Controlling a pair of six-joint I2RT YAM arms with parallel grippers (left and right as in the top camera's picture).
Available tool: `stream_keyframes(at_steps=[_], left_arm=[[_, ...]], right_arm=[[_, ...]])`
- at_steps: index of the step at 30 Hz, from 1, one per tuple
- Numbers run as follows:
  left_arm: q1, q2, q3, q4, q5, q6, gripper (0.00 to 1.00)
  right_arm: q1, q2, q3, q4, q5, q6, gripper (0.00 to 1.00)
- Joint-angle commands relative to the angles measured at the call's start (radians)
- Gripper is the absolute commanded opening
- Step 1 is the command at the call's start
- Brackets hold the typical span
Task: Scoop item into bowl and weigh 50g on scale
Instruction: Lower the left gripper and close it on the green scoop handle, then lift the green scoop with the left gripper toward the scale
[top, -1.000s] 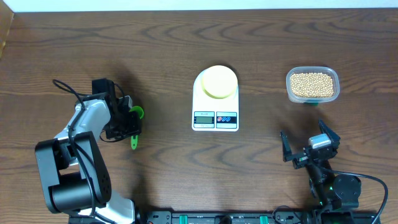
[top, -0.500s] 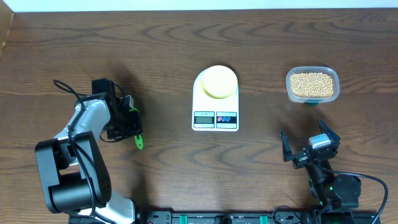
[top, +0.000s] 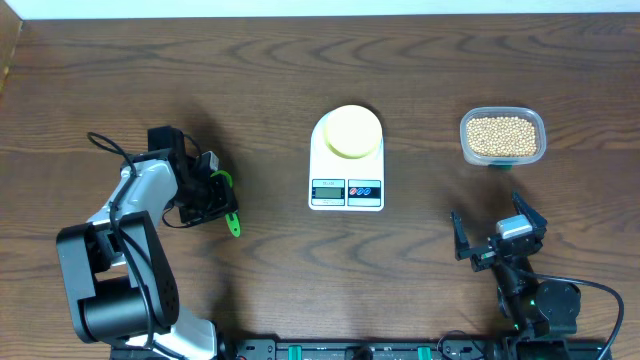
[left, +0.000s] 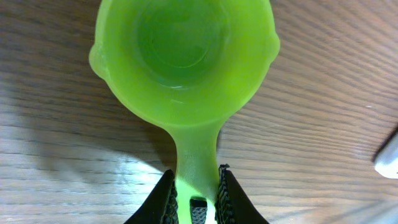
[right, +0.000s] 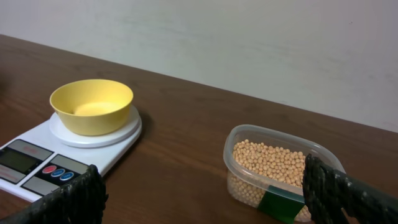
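One step looks done: the left gripper (left: 196, 190) is pinched tight on the handle of the green scoop (left: 185, 56). The scoop is empty and is down by the table, well to the left of the scale (top: 322, 165). I cannot tell if it is lifted. The yellow bowl (top: 350, 132) sits on top of the scale, and it is empty too. All the beans (top: 502, 135) are in the clear tub (top: 466, 135), off to the right of the scale. The right gripper (top: 490, 225) is wide open and holds nothing, also to the right of the scale. I think nearly all the job is left: carry the scoop to the tub, fill it, tip beans into the bowl, and watch the scale's number.
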Motion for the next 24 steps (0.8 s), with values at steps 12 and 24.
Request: stream_keyframes(at_steps=[12,24], left_arm=[[-0.002,-0.12,0.058,-0.002,0.509,-0.112,0.08],[-0.003,-0.207,0.058,0.006,0.849,-0.558,0.08]], right_arm=[[0.006,0.001,-0.001,-0.005,0.001,-0.004,0.99],[0.006,0.001,-0.001,-0.005,0.001,-0.004,0.99]])
